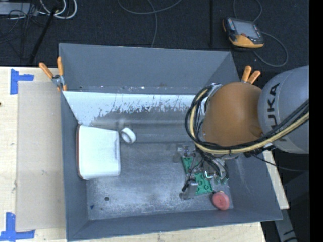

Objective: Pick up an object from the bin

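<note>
My gripper (194, 181) is low in the bin's front right part, under the orange cover. Its dark fingers stand down on a green flat piece (203, 184) that looks like a small circuit board. Whether the fingers clasp it I cannot make out. A small red round thing (220, 200) lies just to the right of the green piece, near the bin's front right corner.
A white rectangular block (99, 152) lies against the bin's left wall. A small white roll (127, 135) sits beside its upper right corner. The arm with its cables reaches in from the right.
</note>
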Action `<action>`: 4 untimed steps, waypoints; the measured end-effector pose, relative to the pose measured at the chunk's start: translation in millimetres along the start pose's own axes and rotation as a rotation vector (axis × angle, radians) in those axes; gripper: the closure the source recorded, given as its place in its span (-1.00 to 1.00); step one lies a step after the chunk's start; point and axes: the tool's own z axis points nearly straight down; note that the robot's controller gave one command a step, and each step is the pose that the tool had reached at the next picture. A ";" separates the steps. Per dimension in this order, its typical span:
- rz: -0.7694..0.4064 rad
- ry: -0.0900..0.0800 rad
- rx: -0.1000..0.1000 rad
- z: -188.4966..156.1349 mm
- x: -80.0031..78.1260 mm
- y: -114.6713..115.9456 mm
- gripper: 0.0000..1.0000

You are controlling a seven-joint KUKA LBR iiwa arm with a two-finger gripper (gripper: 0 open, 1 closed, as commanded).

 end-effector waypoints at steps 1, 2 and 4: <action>0.296 -0.008 0.001 46.9 -45.4 -81.1 -1.00; 0.271 -0.005 0.000 114.8 -70.3 -95.3 -1.00; 0.277 -0.018 -0.001 -91.2 -53.6 -126.7 1.00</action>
